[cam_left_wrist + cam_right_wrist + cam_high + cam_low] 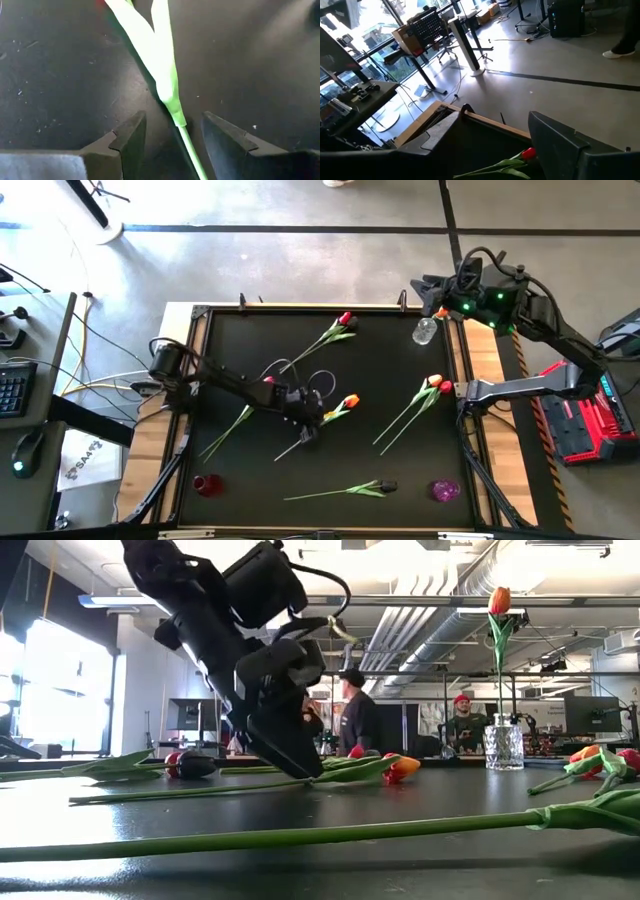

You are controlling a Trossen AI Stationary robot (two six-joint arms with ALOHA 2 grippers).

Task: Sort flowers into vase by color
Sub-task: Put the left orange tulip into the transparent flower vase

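Note:
An orange tulip lies near the table's middle, its stem running toward the near left. My left gripper is down at the table over that stem and open. One finger stands on each side of the stem, just below the leaf base, with a gap on both sides. My right gripper is open and empty, raised above the far right corner. A clear vase stands there with one orange tulip upright in it.
A red tulip lies at the far middle and two tulips at the right. A dark one lies near the front edge, and a stem under my left arm. A red vase and a purple vase stand at the near corners.

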